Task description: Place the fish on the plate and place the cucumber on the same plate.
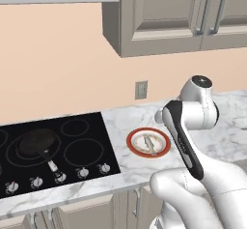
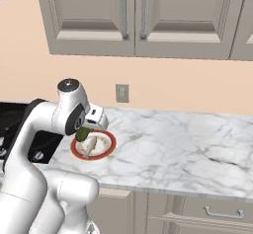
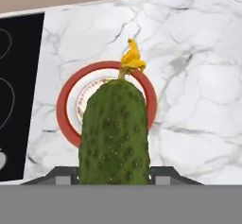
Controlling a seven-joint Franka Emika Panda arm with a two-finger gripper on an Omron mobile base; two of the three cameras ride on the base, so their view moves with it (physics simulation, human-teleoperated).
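A: Presently, what is listed for the tool (image 2: 85,134)?

B: It is recorded as clamped on the cucumber (image 3: 115,133), dark green and pebbled, with a yellow withered flower at its far end. In the hand view the cucumber is seen standing out along the tool's axis, over the plate (image 3: 66,119). In the right base view it is seen held just above the plate's far-left rim.

A: And the plate?

B: Round, red-orange rim, white centre; set on the marble bench (image 2: 168,144), just right of the black cooktop (image 1: 58,150). The fish (image 1: 150,144), slender and silvery-white, is seen lying on the plate's centre.

A: Is contact between cucumber and plate noted?

B: It cannot be told; in the right base view the two are overlapped.

A: Other entries?

B: A black frying pan (image 1: 36,143) is noted on the cooktop's middle burner. A wall outlet (image 1: 141,90) is fixed above the bench, and grey cabinets (image 2: 133,18) are hung overhead.
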